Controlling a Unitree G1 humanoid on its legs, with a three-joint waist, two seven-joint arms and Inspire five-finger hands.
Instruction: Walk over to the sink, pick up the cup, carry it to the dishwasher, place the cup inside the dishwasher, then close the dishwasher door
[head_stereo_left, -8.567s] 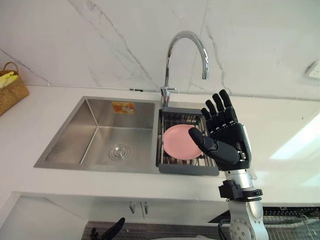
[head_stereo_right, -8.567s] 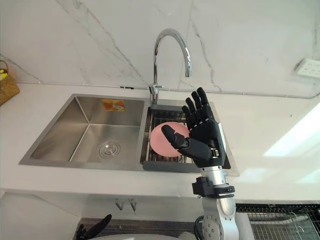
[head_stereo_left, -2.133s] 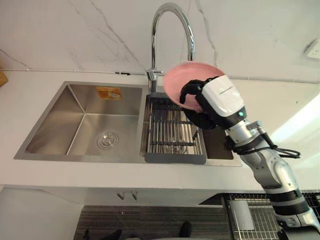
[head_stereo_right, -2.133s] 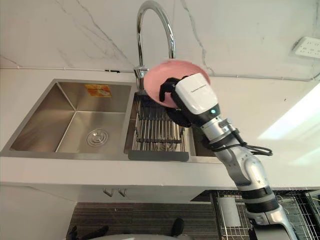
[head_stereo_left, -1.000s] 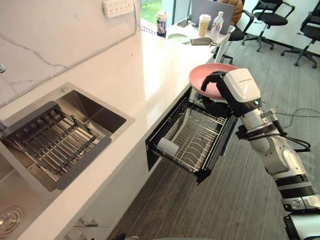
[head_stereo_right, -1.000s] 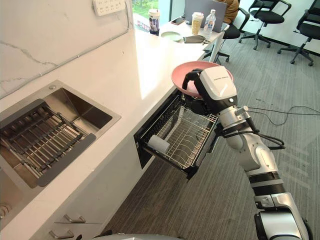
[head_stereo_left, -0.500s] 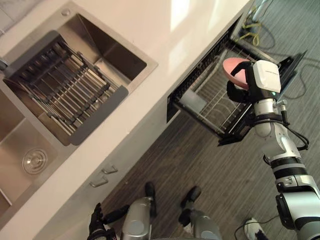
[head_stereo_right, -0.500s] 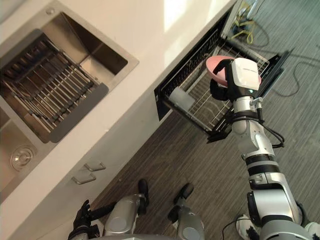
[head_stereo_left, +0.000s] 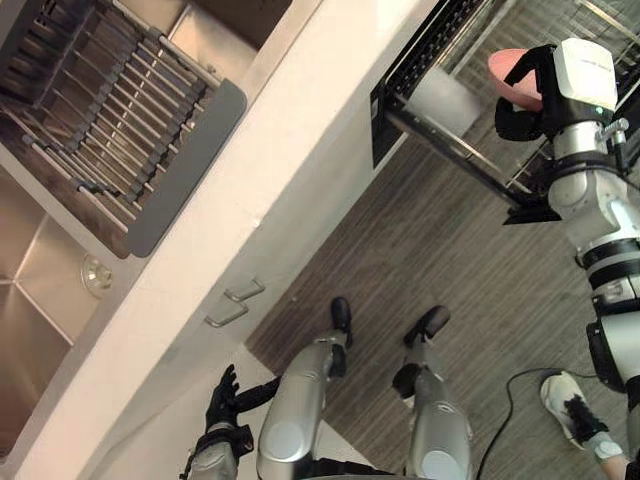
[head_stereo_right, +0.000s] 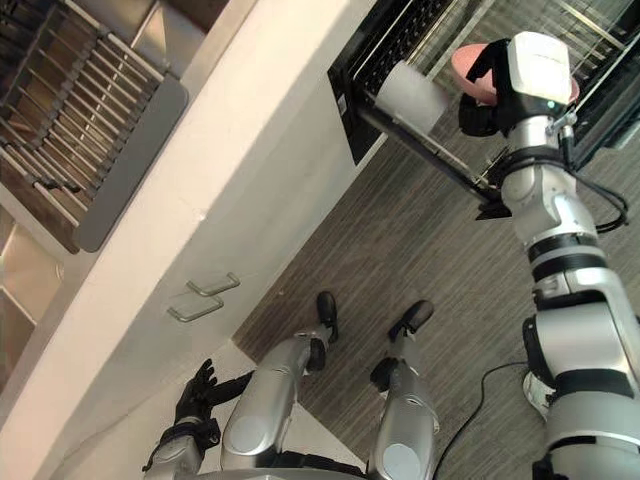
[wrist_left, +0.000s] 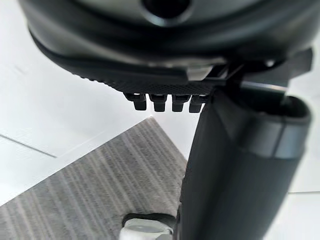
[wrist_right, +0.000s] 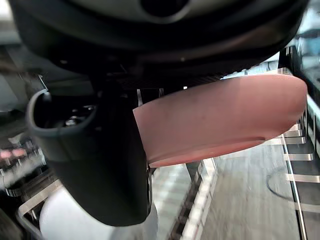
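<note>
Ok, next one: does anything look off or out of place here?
Yes. The task names a cup, but the right hand is curled round a shallow pink bowl, held above the pulled-out dishwasher rack. A white cylinder lies on its side in the rack's corner. The left hand hangs open.

Right arm raised, right hand (head_stereo_left: 550, 95) curled round pink bowl (head_stereo_left: 508, 78) — left hand (head_stereo_left: 221, 405) low, fingers relaxed

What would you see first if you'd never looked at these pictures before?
The pink round bowl jumps out: the robot's right hand grips it above the pulled-out wire dishwasher rack, at the upper right. Next comes the dark slatted drain rack sitting in the steel sink, at the upper left. The left hand hangs open, low down.
</note>
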